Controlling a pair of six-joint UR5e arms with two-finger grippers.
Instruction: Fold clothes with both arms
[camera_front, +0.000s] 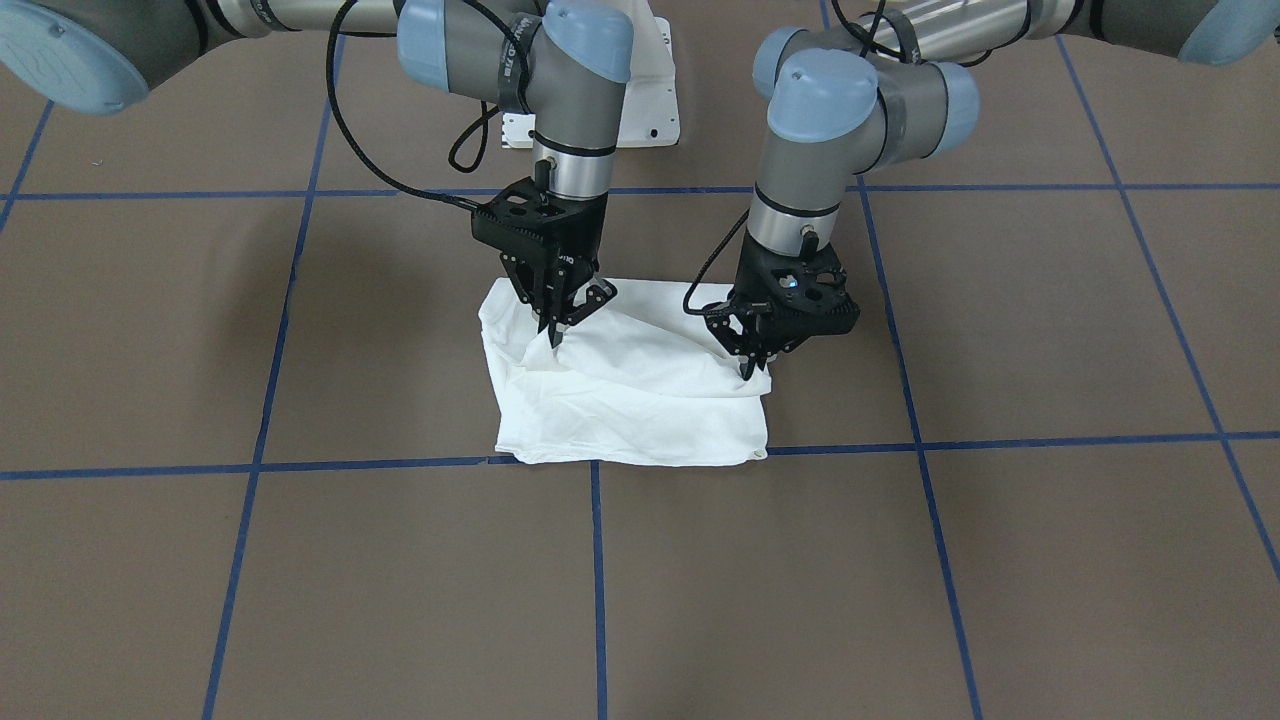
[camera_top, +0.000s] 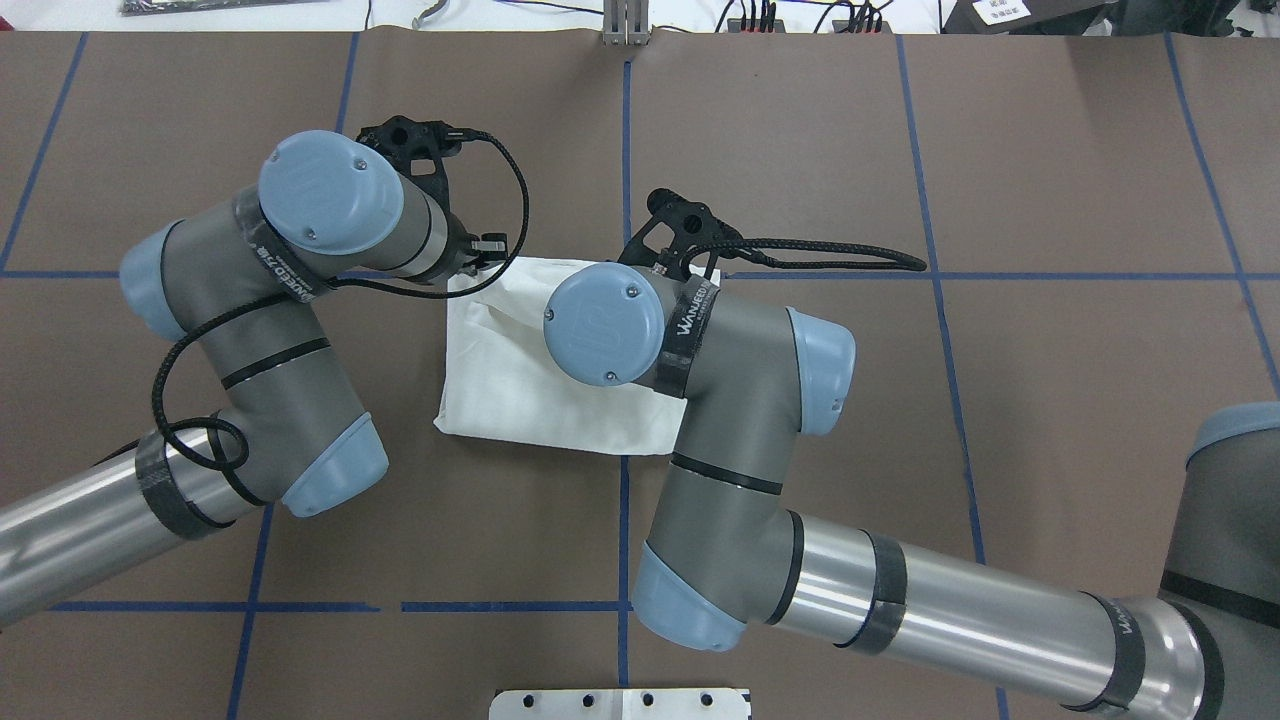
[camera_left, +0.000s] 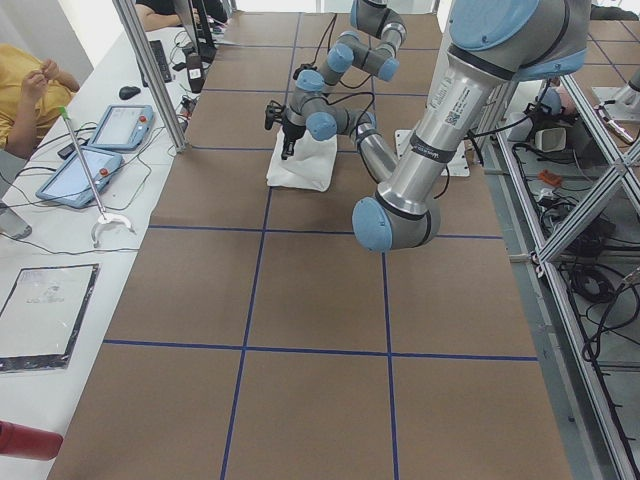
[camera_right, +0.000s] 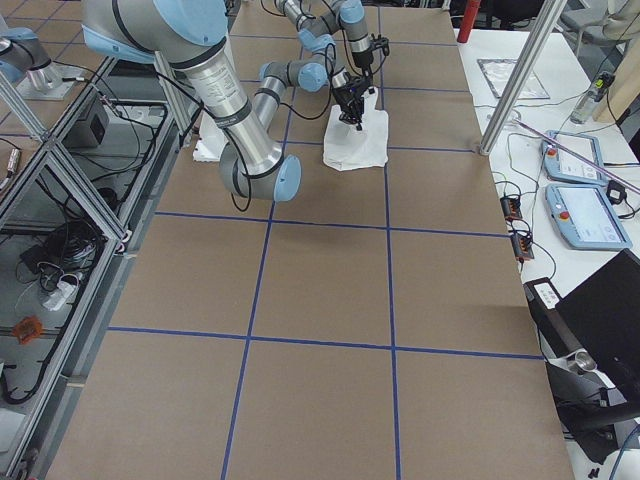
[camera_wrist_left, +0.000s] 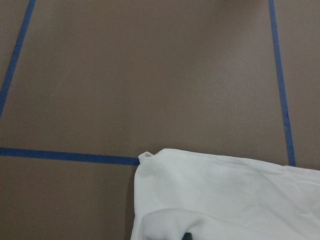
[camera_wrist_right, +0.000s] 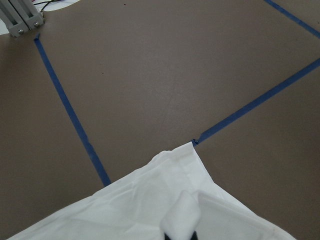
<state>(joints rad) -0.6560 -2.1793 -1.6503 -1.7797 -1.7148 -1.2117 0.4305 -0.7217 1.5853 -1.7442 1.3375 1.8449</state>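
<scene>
Pinching a raised tuft, the right gripper is clamped on the folded shirt, which is laid touching the tape cross. Its other edge is gripped by the left gripper. The layers could be dragged askew if lifted unevenly.

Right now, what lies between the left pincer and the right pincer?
Only rumpled white cloth of the T-shirt, which the left pincer and right pincer pinch; the front-facing view shows it.

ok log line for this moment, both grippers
stage: mid-fold | white shirt: folded to rectangle | left gripper: shut on shirt edge | right gripper: shut on raised shirt fold
</scene>
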